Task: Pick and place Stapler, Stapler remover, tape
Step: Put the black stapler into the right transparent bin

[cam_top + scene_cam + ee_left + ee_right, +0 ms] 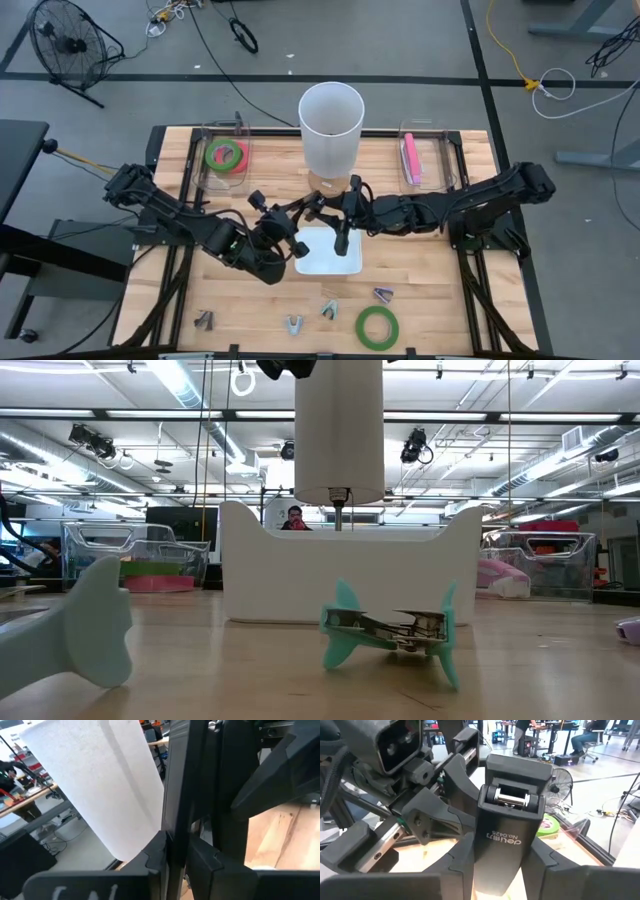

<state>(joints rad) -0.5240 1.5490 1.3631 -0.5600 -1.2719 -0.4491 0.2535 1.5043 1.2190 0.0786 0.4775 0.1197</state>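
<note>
The right claw (497, 870) gripped the black stapler (507, 840) over the white tray (325, 262) at mid-bench. The left claw (290, 243) crowded against it, clenched, apparently on the same stapler, so a pull from either arm could twist it loose. The far-left bin (222, 175) held green tape (226, 154); the far-right bin (432, 178) held something pink (410, 160). Another tape (378, 326) and removers (329, 308) lay on the near bench.

Both claws meet mid-table: left claw (297, 243), right claw (343, 236).
</note>
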